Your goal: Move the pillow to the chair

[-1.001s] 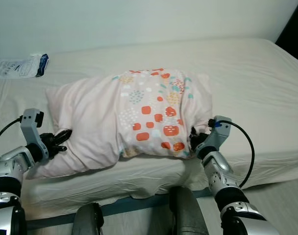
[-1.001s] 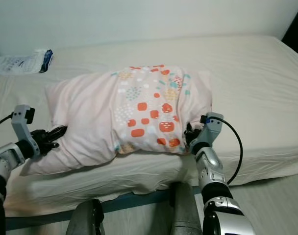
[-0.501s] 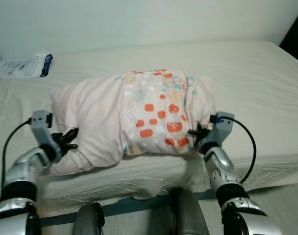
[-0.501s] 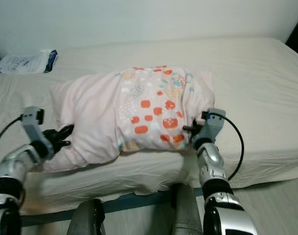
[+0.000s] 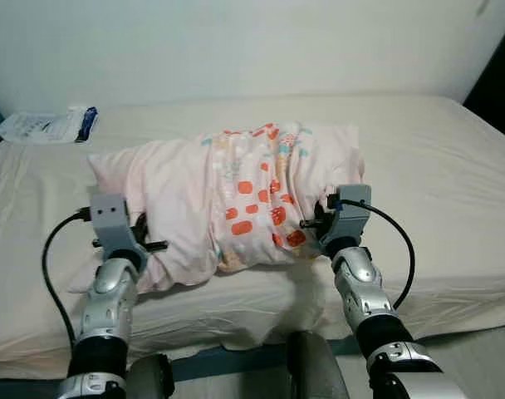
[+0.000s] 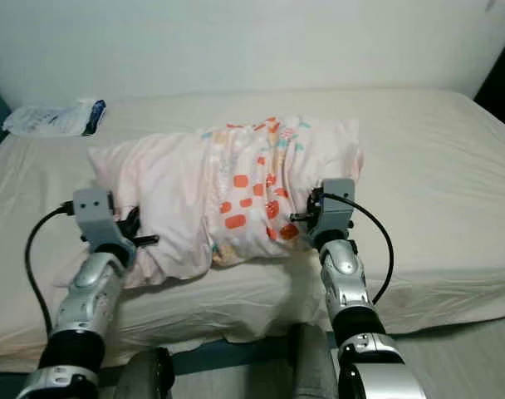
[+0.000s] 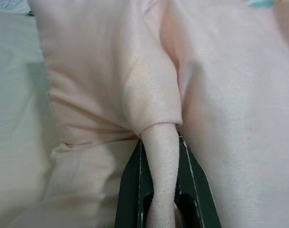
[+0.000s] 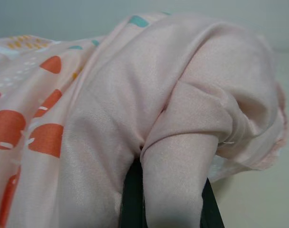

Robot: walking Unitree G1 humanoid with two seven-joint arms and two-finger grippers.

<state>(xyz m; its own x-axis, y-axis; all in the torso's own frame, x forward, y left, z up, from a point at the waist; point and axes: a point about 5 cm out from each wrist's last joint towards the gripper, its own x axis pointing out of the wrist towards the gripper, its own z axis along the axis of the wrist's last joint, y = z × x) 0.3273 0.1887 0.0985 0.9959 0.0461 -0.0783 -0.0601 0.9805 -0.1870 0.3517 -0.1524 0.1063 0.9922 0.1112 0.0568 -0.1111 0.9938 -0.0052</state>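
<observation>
A pale pink pillow (image 5: 236, 191) with a band of orange and teal patches lies across the near side of the bed (image 5: 435, 158). It is squeezed between both arms and bunched up. My left gripper (image 5: 144, 243) is shut on a fold of the pillow's left end, and that fold runs between the black fingers (image 7: 131, 190) in the left wrist view. My right gripper (image 5: 312, 223) is shut on a fold at the pillow's right end (image 8: 182, 156), near the patterned band.
A white and blue plastic packet (image 5: 45, 125) lies at the bed's far left corner by the wall. The bed's front edge (image 5: 261, 332) is just below the pillow, with strips of floor (image 5: 477, 349) at lower right. Dark furniture (image 5: 497, 75) stands at the right.
Both grippers have drawn inward and up, squeezing the pillow narrower and lifting its ends. The camera has tilted up, showing more wall.
</observation>
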